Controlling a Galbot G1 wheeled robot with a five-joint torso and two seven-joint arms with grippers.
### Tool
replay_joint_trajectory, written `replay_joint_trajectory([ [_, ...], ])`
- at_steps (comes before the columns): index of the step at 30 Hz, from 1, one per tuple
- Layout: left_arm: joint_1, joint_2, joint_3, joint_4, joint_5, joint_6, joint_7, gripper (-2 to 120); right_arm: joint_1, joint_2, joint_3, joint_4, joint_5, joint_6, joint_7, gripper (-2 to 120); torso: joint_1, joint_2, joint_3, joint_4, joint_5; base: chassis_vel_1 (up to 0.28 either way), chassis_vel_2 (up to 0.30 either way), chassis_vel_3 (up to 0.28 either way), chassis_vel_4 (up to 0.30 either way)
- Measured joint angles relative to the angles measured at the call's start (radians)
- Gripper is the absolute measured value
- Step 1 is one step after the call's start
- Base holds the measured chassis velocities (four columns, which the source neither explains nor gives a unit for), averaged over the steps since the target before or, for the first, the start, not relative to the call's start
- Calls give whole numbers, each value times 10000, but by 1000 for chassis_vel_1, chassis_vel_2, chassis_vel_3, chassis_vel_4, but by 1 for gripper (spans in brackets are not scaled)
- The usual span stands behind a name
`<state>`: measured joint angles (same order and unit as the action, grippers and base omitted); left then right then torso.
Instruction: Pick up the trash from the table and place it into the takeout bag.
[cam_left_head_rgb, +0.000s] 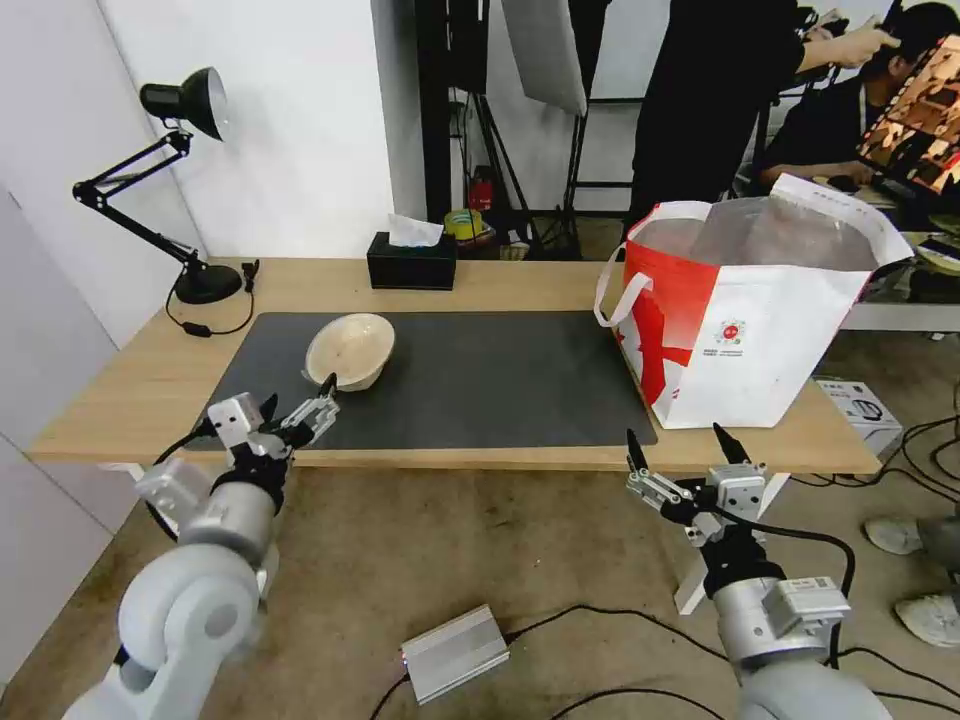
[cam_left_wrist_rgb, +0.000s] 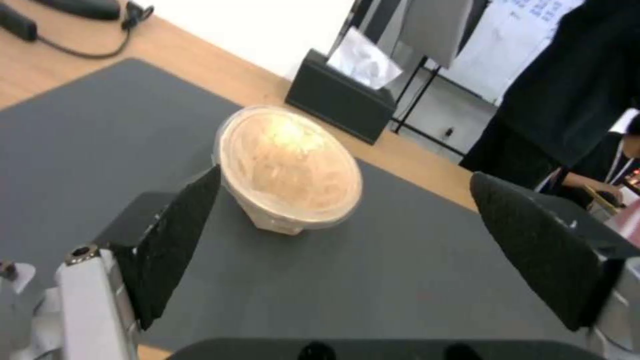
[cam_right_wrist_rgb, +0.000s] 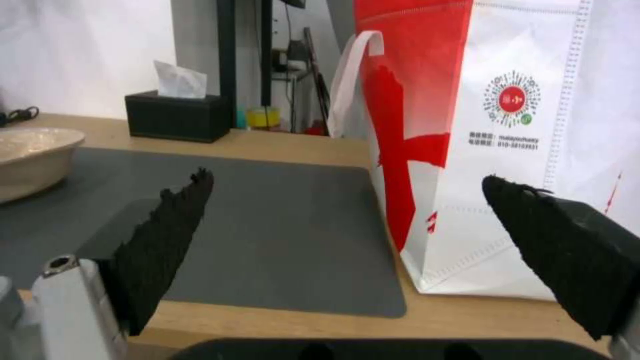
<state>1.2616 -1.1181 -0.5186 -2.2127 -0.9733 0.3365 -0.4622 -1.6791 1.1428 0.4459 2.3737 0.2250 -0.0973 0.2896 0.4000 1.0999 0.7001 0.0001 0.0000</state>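
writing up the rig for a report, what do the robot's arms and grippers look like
Both arms are rounded light-grey shells with black wrist collars and black cables trailing from the wrists. The left gripper and right gripper have silver metal bodies carrying two pointed black fingers with rough, textured pads. The right forearm bears a small white label.

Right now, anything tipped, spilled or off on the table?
The beige bowl sits upright on the mat, mouth up, near the left gripper, which is open just short of it. No spill visible. The bag stands upright, open; right gripper open above the table edge.
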Motion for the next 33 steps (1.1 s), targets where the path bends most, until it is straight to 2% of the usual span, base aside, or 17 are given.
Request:
replay_joint_trajectory([
  [6,-995,381,263,671,-664,466,-703,100,-3,22,0,-47,-3,0,-1,100,1,0,0,-1,0,0,0,0,0],
  [9,-1746,697,519,1128,-1294,765,-1285,100,0,25,0,-70,9,0,9,100,0,0,-1,-2,1,0,0,0,0],
  [10,-1746,697,519,1128,-1294,765,-1285,100,0,25,0,-70,9,0,9,100,0,0,-1,-2,1,0,0,0,0],
  [15,-2775,926,965,2010,-2060,1516,-2411,100,128,24,-13,-149,83,0,20,100,1,0,0,-1,0,0,0,0,0],
  [16,-2775,926,965,2010,-2060,1516,-2411,100,128,24,-13,-149,83,0,20,100,1,0,0,-1,0,0,0,0,0],
  [19,-3308,929,1265,2542,-2531,1819,-2991,100,169,7,-34,-203,123,-4,23,100,0,0,-1,-1,0,0,0,0,0],
  [27,-4183,960,1868,3468,-2730,2086,-3379,100,236,-6,-66,-274,168,-9,26,100,1,1,0,0,1,0,0,0,0],
  [33,-5208,885,2649,4353,-2985,2271,-3798,100,255,0,-90,-299,180,-12,29,100,1,1,0,-1,-1,0,0,0,0],
])
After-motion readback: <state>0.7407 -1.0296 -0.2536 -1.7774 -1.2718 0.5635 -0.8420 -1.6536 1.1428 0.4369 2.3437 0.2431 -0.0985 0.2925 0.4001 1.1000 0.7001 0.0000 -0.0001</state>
